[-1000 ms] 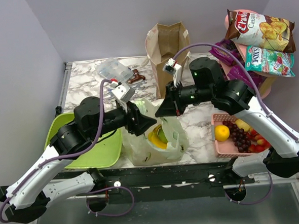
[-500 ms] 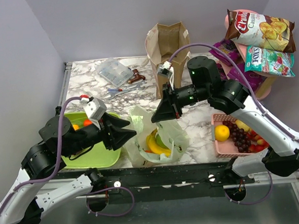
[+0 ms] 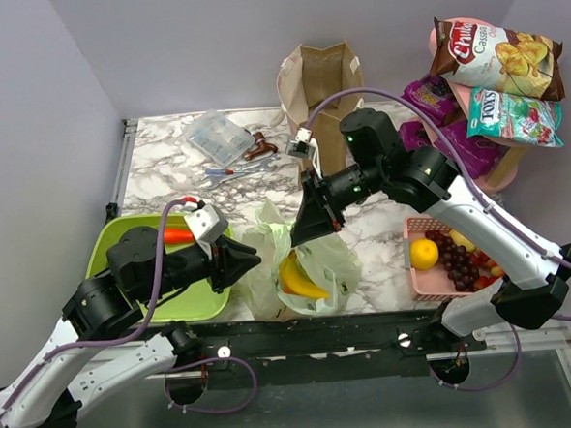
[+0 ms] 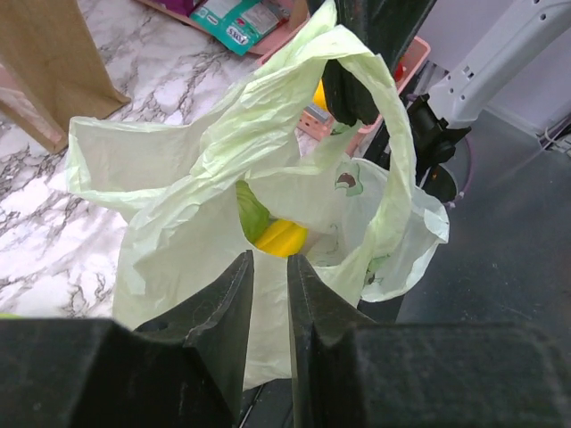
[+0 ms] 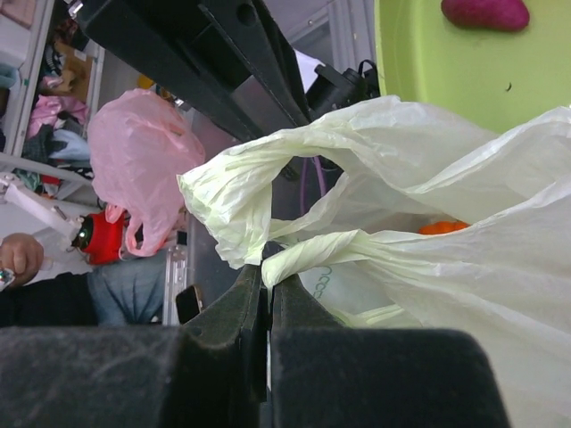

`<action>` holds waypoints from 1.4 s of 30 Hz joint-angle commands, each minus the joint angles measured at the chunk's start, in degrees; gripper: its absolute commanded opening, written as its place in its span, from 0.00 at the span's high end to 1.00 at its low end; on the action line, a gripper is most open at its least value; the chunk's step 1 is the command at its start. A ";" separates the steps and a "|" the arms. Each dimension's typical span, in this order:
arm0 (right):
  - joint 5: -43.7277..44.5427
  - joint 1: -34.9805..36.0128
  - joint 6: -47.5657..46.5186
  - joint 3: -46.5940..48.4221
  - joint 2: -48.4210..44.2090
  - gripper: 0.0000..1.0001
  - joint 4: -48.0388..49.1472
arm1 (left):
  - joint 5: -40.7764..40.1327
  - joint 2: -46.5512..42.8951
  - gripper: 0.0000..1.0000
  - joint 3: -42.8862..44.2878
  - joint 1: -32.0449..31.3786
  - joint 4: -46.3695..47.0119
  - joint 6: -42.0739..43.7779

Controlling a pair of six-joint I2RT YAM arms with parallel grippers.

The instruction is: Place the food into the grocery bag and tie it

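Above grocery bag (image 3: 326, 266), right gripper (image 5: 268, 270) clamps handle (image 5: 239, 198)

The marble tabletop (image 3: 166, 163) carries a brown paper bag (image 3: 321, 86) standing at its back edge. Left of that bag lies a clear plastic box (image 3: 215, 136). Nearer than it sit a green tray (image 3: 196, 299) to the left, the grocery bag (image 3: 322, 262) straight ahead and a pink basket (image 3: 421, 281) to the right.

Pale green bag (image 3: 329, 258), yellow bananas (image 3: 300, 283), marbled table (image 3: 166, 165).
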 commanded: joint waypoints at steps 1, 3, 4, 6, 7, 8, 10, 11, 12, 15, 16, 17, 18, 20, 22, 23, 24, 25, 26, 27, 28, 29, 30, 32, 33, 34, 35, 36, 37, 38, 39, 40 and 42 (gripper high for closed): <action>-4.13 -0.19 -0.67 -0.20 -0.98 0.99 -1.71 | 3.53 0.33 0.77 -1.45 0.18 5.62 0.69; -6.28 -0.19 0.36 -1.51 -0.97 0.99 -0.91 | 5.18 0.21 0.77 -2.07 0.15 8.12 0.42; -7.04 -0.17 0.94 -2.38 -1.05 0.99 -0.35 | 5.78 0.25 0.77 -2.26 0.15 9.11 0.37; -7.68 -0.19 1.42 -3.63 -1.12 0.99 0.12 | 7.08 0.70 0.75 -2.55 0.15 10.72 0.62; -7.80 -0.17 1.43 -4.07 -1.14 0.99 0.18 | 7.54 1.13 0.74 -2.50 0.11 11.10 0.82; -7.93 -0.19 1.41 -4.27 -1.22 0.99 0.30 | 7.86 1.64 0.74 -2.35 0.06 11.32 1.08; -8.34 -0.18 1.49 -4.23 -1.47 0.99 0.37 | 8.90 2.76 0.72 -1.77 -0.15 11.22 1.66; -8.34 -0.19 1.38 -4.03 -1.56 0.99 0.27 | 9.22 3.23 0.72 -1.47 -0.35 11.16 1.86; -8.36 -0.17 1.34 -3.76 -1.56 0.99 0.14 | 9.23 3.55 0.71 -1.28 -0.66 11.32 2.14; -8.27 -0.14 1.12 -2.71 -1.58 0.99 -0.39 | 9.25 4.01 0.71 -1.49 -1.29 12.02 2.81; -8.30 -0.16 1.08 -2.58 -1.59 0.99 -0.44 | 9.24 4.14 0.71 -1.57 -1.50 12.27 2.99; -8.38 -0.18 1.10 -2.49 -1.67 0.99 -0.39 | 9.24 4.24 0.71 -1.66 -1.80 12.50 3.11; -8.62 -0.18 1.18 -2.53 -1.81 0.99 -0.26 | 9.24 4.28 0.71 -1.62 -2.09 12.68 3.21; -8.74 -0.14 1.19 -2.71 -2.01 0.99 -0.04 | 9.00 4.29 0.71 -1.77 -2.94 13.11 3.52; -8.77 -0.15 1.23 -3.21 -2.38 0.99 0.21 | 8.42 4.18 0.70 -2.14 -4.24 13.93 4.02; -8.93 -0.14 1.28 -3.48 -2.53 0.99 0.33 | 7.95 4.25 0.71 -2.14 -4.77 14.13 4.31; -9.11 -0.19 1.39 -3.71 -2.63 0.99 0.71 | 7.72 4.51 0.70 -2.11 -5.15 14.23 4.51; -9.25 -0.17 1.59 -3.87 -2.83 0.99 0.91 | 7.73 4.97 0.71 -1.89 -5.36 14.17 4.79; -9.14 -0.17 1.84 -4.13 -3.00 0.99 1.33 | 7.50 5.45 0.71 -1.63 -5.51 14.09 4.92; -8.97 -0.15 2.08 -4.33 -3.14 0.99 1.78 | 7.21 6.04 0.71 -1.40 -5.71 13.98 5.31; -8.97 -0.18 2.38 -4.47 -3.18 0.99 2.01 | 6.75 6.47 0.70 -1.20 -5.97 13.98 5.68; -9.02 -0.17 2.42 -4.56 -3.26 0.99 2.03 | 6.14 7.00 0.70 -1.10 -6.21 13.97 6.24; -9.16 -0.19 2.50 -4.68 -3.25 0.99 2.20 | 5.28 7.53 0.69 -1.02 -6.51 14.10 6.74; -9.43 -0.15 2.63 -5.09 -3.34 0.99 2.64 | 3.89 8.58 0.66 -0.72 -7.08 14.15 7.74; -9.60 -0.19 2.76 -5.31 -3.42 0.99 2.85 | 3.02 8.95 0.65 -0.58 -7.29 14.29 8.14; -9.81 -0.16 2.83 -5.53 -3.52 0.99 3.07 | 2.67 9.27 0.63 -0.66 -7.48 14.64 8.60; -10.15 -0.18 2.95 -5.82 -3.60 0.99 3.40 | 2.21 9.42 0.62 -0.84 -7.66 15.13 9.05; -10.29 -0.15 2.97 -6.13 -3.69 0.99 3.63 | 1.69 9.42 0.60 -1.21 -7.81 15.92 9.46; -10.36 -0.17 3.19 -6.37 -3.77 0.99 3.93 | 1.40 9.32 0.58 -1.71 -7.92 16.69 9.81; -10.53 -0.18 3.22 -6.67 -3.86 0.99 4.10 | 1.27 9.13 0.56 -2.18 -7.91 17.57 10.18; -10.68 -0.15 3.23 -6.85 -3.91 0.99 4.13 | 1.18 8.89 0.55 -2.76 -7.99 18.35 10.40; -10.86 -0.16 3.23 -7.24 -4.00 0.99 4.17 | 1.01 8.64 0.55 -3.20 -8.01 19.16 10.71; -11.19 -0.19 3.22 -7.68 -4.22 0.99 4.48 | 0.27 8.35 0.55 -3.76 -7.99 19.94 10.97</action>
